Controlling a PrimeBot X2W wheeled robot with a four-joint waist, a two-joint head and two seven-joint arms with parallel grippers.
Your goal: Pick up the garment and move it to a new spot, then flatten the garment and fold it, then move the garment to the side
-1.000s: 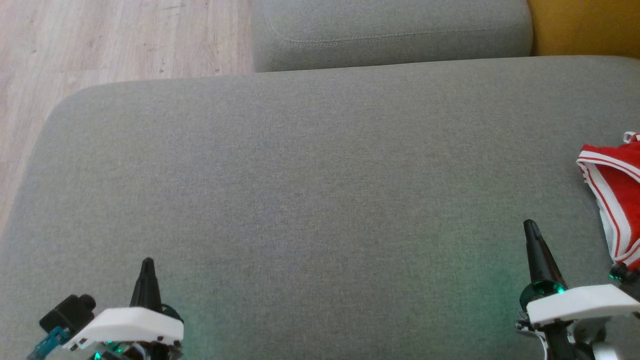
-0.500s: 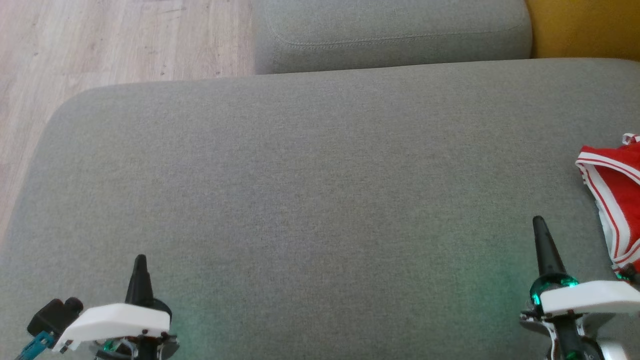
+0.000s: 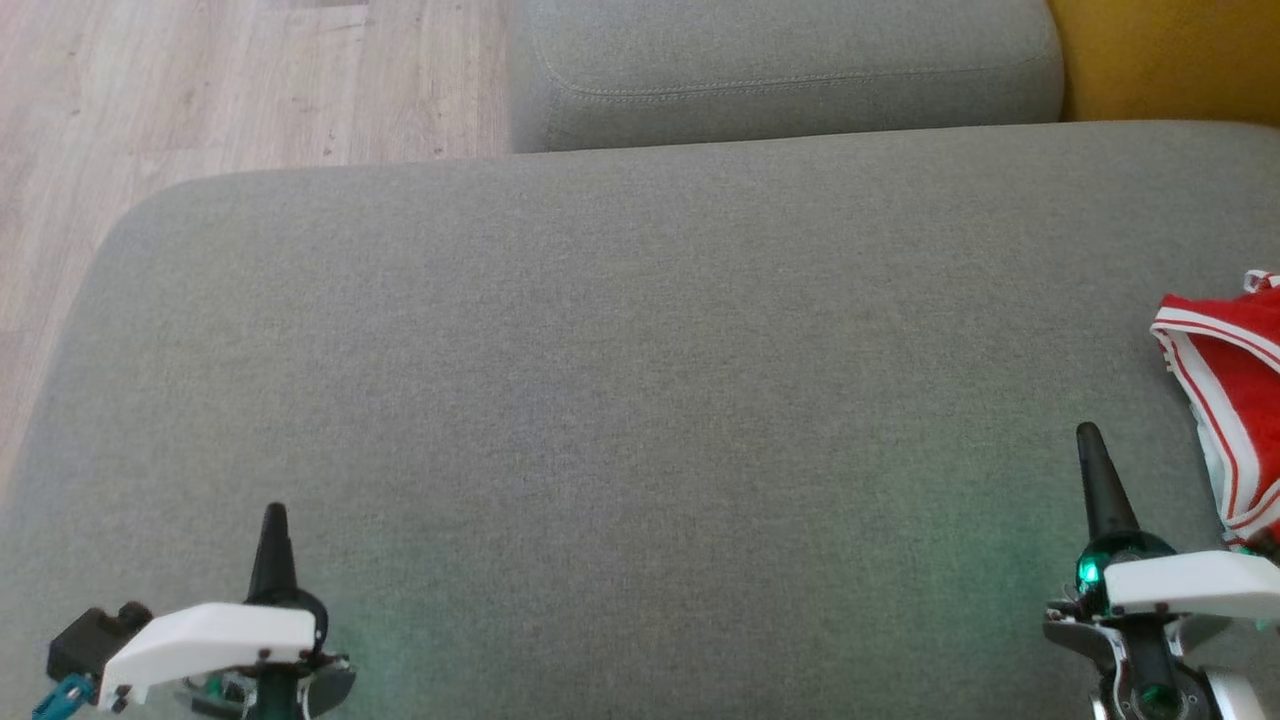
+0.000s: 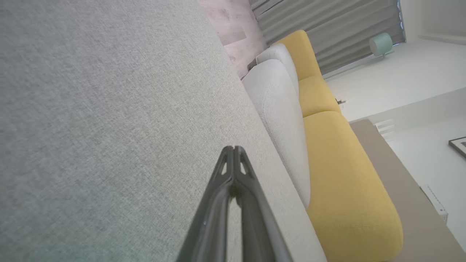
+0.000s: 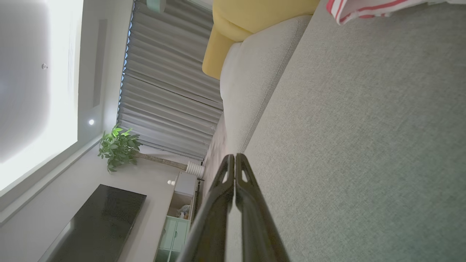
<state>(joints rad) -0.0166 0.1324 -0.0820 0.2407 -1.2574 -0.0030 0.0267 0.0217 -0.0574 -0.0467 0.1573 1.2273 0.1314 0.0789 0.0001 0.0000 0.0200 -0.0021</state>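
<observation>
Red garment (image 3: pixel 1232 390) bunching at sofa (image 3: pixel 640 400) right edge. Left end effector (image 3: pixel 273 515), right end effector (image 3: pixel 1088 435) both hovering pressed together. You're wanting right one spread before pinching striped hem.

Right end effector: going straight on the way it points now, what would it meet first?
Probably the grey back cushion, after crossing bare seat cushion. The right end effector is shut; the red garment lies to its right, off that line. Height above the seat is unclear.
</observation>
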